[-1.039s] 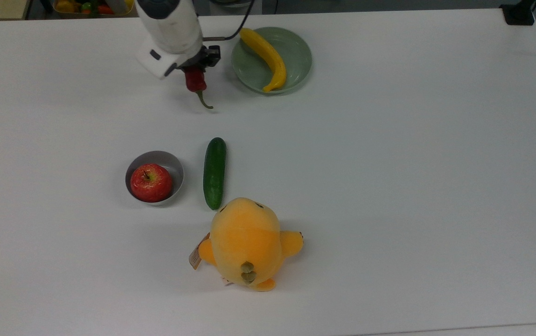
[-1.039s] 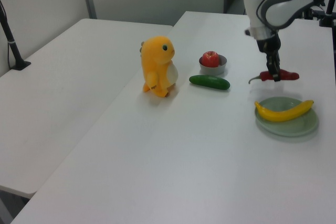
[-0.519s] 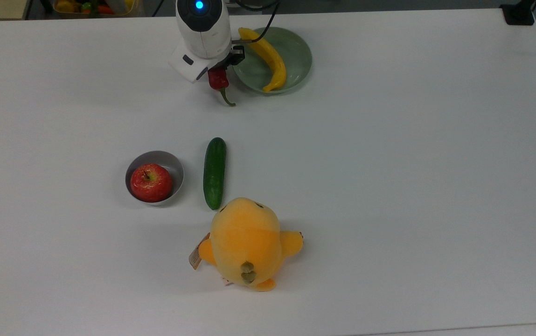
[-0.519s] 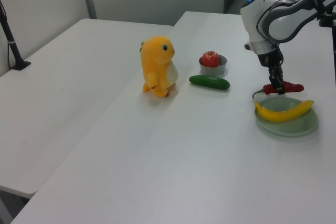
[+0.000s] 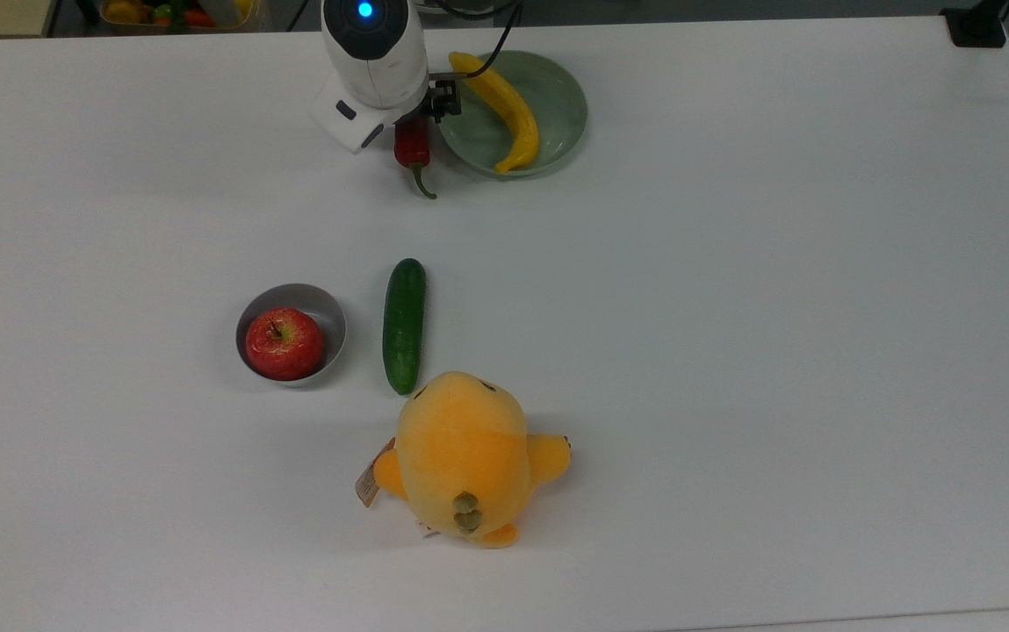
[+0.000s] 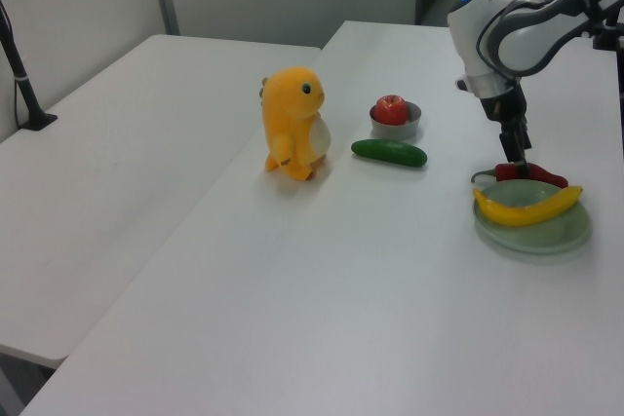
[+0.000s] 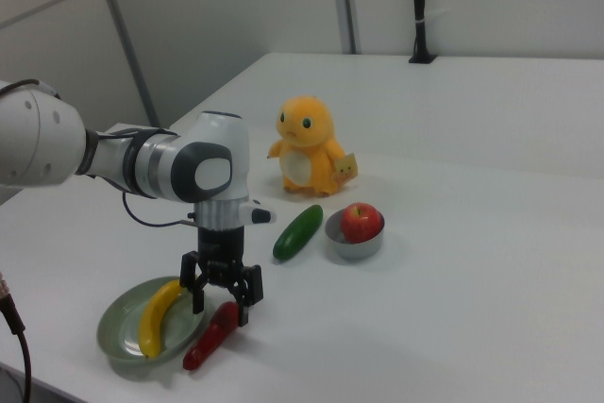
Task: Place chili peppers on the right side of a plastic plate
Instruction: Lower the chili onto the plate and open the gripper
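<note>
Bare table [image 5: 776,307] is seen from 12 to 6 o'clock in the top view. The centre is blocked by the cucumber [image 5: 404,325], grey bowl [image 5: 326,312] and plush toy [image 5: 464,456].

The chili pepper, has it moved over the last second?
Yes. In the top view the chili pepper has shifted toward the top view's right, from well clear of the plastic plate to right beside its rim.

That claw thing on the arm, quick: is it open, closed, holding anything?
Gripper: open, fingers straddling the chili pepper, which lies on the table beside the plastic plate.
</note>
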`<control>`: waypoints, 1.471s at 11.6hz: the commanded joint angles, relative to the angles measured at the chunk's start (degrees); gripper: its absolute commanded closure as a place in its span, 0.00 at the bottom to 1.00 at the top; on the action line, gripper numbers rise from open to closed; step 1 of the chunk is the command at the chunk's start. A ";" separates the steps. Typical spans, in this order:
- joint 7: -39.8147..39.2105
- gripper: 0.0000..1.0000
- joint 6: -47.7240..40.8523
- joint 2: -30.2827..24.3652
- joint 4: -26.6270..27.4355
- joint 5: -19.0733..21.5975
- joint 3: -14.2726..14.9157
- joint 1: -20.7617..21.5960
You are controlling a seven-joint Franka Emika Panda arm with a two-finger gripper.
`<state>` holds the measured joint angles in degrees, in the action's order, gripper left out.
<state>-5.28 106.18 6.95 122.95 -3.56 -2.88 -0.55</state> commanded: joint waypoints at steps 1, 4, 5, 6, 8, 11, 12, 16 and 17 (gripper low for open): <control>1.14 0.00 -1.59 -1.85 -4.36 0.66 0.16 -0.41; 10.61 0.00 -0.55 -3.87 -10.87 0.66 0.07 -0.77; 11.42 0.00 0.51 -5.88 -11.58 0.92 0.16 -0.68; 13.61 0.00 2.43 -7.90 -11.76 1.97 0.68 -0.16; 16.17 0.00 5.78 -10.63 -11.68 3.99 3.04 2.11; 16.27 0.00 5.79 -11.52 -13.26 5.49 10.53 9.78; 15.57 0.00 5.79 -11.17 -13.35 5.58 10.53 9.43; 15.21 0.00 5.62 -8.71 -13.26 5.67 1.52 1.99; 15.12 0.00 5.62 -8.62 -13.26 5.67 0.08 0.83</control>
<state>9.92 110.98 -2.69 109.80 1.02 2.53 4.92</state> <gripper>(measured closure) 0.000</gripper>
